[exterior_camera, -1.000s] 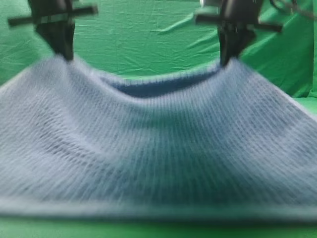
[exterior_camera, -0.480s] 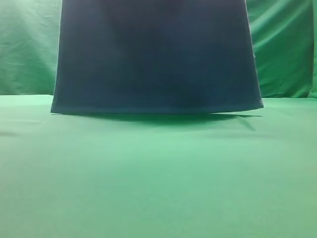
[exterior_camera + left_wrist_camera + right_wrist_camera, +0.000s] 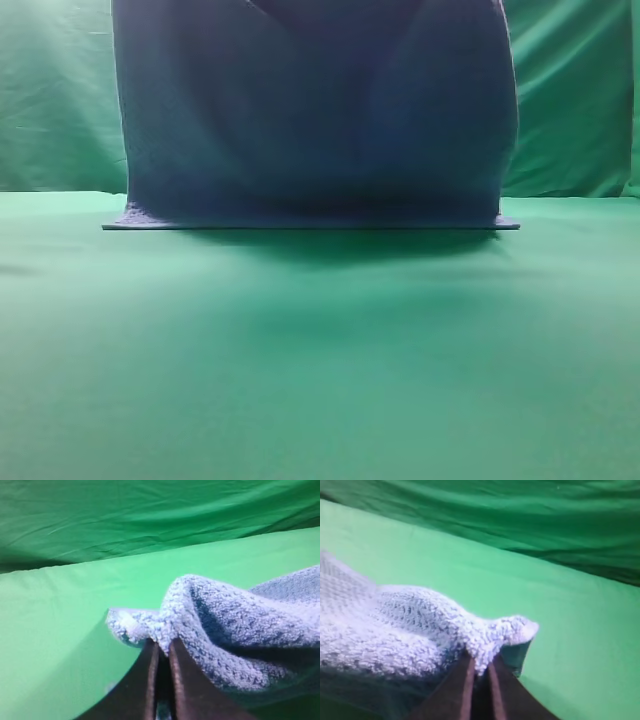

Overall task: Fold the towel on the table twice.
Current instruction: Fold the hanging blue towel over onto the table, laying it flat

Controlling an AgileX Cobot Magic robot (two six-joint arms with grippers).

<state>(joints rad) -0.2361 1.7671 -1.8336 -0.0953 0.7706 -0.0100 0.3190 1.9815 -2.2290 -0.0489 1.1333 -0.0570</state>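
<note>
The left gripper (image 3: pixel 161 650) is seen clamped together on the towel (image 3: pixel 235 630), a corner of the cloth pinched between two dark brown, smooth, tapering fingers (image 3: pixel 145 680). The right gripper (image 3: pixel 479 667) is likewise clamped on the towel (image 3: pixel 410 625), with a bunched corner held between its fingers (image 3: pixel 460 685). In both wrist views the fabric is shown as thick, nubby, pale blue-grey, with a bumpy waffle weave; a small corner flap is pushed out past each set of fingertips.

In the exterior high view neither gripper is visible; the towel (image 3: pixel 315 120) is seen hanging as a wide dark sheet from the top of the frame. It appears dark navy there, in shadow. Soft vertical folds are noted near the top middle. Its lower hem is laid in a thin straight strip on the table (image 3: pixel 320 380), running left to right, with the ends of the strip flared slightly past the hanging sides. The long axis of the bottom edge is set across the view, parallel to the table's far edge.

The table is smooth, flat, bright green. A broad open stretch of it is left in front of the towel. A wrinkled green backdrop cloth (image 3: pixel 60 100) is seen behind, on both sides of the towel.
</note>
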